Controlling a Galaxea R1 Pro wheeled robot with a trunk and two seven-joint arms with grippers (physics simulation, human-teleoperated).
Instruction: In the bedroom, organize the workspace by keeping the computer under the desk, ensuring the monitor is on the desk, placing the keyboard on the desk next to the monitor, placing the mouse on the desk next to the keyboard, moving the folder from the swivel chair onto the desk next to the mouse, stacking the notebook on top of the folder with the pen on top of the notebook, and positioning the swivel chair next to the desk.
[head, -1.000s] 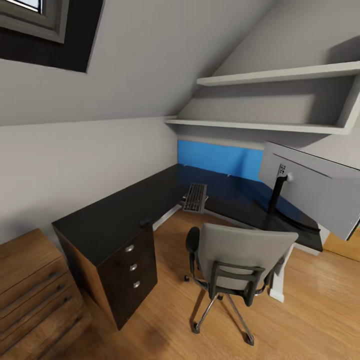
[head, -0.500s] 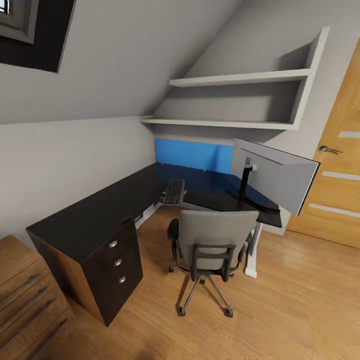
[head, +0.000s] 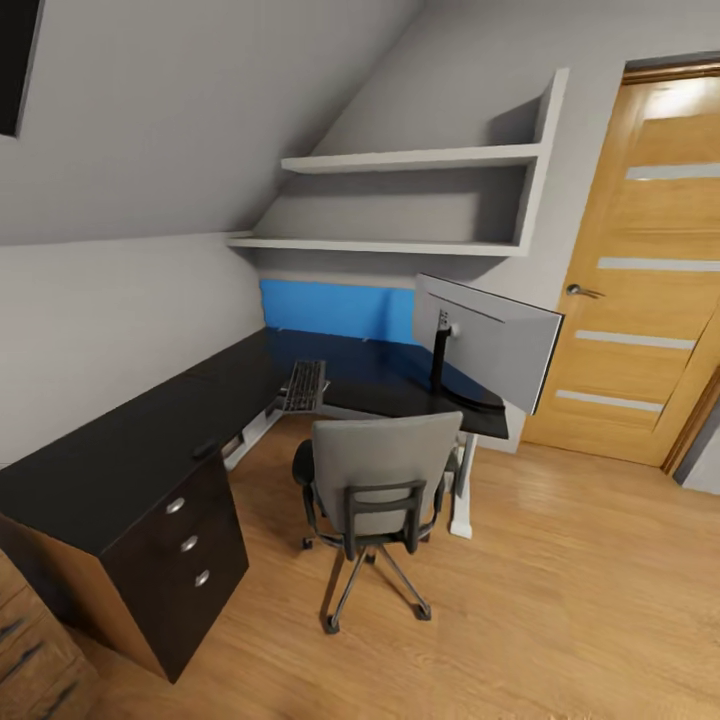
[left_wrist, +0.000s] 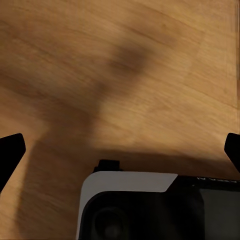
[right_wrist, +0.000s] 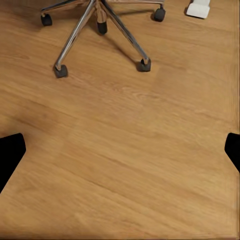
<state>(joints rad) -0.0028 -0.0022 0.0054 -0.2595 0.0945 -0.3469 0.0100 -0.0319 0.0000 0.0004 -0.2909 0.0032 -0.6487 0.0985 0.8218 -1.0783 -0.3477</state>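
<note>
Chair (head: 385, 500) sits dead ahead of us, back turned our way, tucked into the inside corner of the L-shaped table (head: 120, 470). Whatever is on its seat is hidden behind the backrest, so we cannot confirm the folder from here.

Keyboard (head: 303, 385) lies at the table's inner edge beyond and left of the chair, hanging partly over the edge, long axis running away from us. Monitor (head: 490, 340) stands on the right wing, back facing us, on its stem. A small dark lump (head: 205, 449) on the left wing above the drawers may be the mouse; too small to tell.

Both hands point down at the wood floor (head: 580, 600), nowhere near any task item. Left hand (left_wrist: 120, 150): fingertips at the frame edges, spread wide, nothing between them. Right hand (right_wrist: 120, 150): same, wide and empty, with the chair's chrome star base (right_wrist: 100, 30) just ahead of it.

Our read: the right arm is the nearer one to the chair. Next we need to close in and come round the backrest to see the seat.
</note>
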